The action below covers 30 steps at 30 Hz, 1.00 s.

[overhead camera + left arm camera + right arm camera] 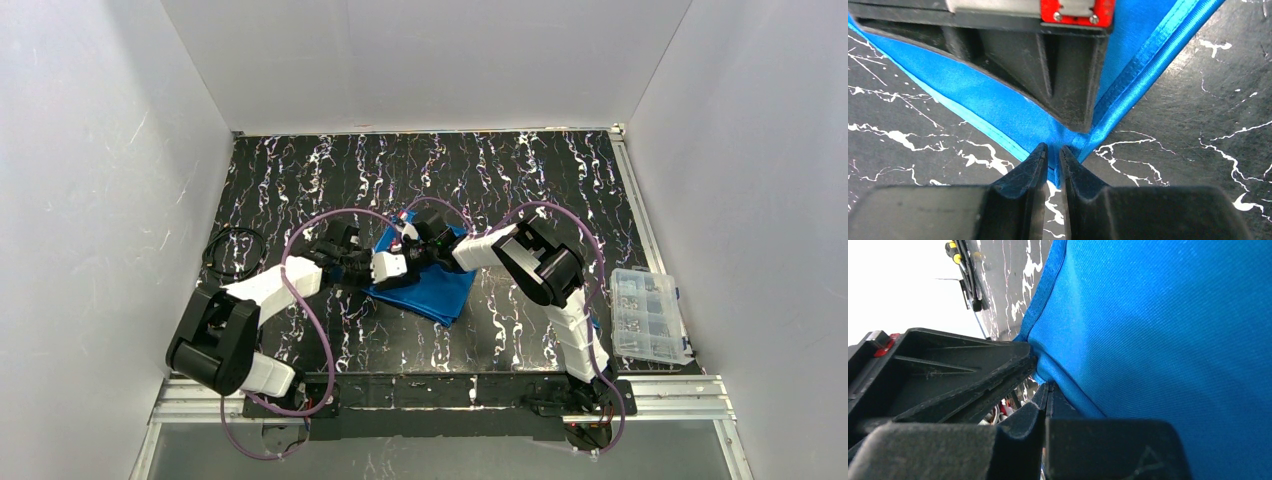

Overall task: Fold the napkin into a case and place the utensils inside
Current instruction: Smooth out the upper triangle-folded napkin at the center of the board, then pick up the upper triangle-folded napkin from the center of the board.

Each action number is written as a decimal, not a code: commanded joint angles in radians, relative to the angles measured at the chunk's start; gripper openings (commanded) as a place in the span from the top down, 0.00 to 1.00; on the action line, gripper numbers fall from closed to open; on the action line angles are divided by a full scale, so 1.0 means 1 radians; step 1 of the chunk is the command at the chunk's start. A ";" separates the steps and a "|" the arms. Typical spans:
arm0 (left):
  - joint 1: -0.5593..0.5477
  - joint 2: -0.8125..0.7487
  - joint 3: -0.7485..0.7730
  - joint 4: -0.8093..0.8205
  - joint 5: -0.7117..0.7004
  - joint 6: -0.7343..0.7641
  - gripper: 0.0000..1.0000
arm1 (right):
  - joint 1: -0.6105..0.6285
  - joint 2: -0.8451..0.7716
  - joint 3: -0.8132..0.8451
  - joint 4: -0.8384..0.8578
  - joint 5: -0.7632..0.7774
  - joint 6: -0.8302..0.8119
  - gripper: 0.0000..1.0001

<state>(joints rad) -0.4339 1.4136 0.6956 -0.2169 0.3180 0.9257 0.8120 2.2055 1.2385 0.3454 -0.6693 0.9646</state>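
The bright blue napkin (428, 285) lies folded on the dark marbled table, and both grippers meet at its left corner. My left gripper (1053, 157) is shut on that corner, with the hemmed tip (1068, 167) caught between its fingertips. My right gripper (1048, 389) is shut and lies low on its side, tips against the same corner of cloth (1158, 340). Whether it pinches a layer cannot be told. Its black finger (1048, 65) rests on the napkin just beyond the left tips. In the top view the grippers (362, 268) touch. The utensils are out of view.
A clear plastic parts box (648, 315) sits at the table's right edge. A black cable coil (235, 250) lies at the left wall. Purple cables (300, 290) loop over both arms. White walls close in three sides.
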 commanded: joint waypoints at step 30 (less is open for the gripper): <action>0.004 -0.025 -0.122 0.090 -0.078 0.208 0.87 | -0.198 -0.206 -0.206 -0.020 -0.136 -0.121 0.84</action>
<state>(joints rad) -0.4339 1.4036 0.6094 -0.0780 0.2577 1.1049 0.6441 2.0659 1.0645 0.3313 -0.7422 0.8867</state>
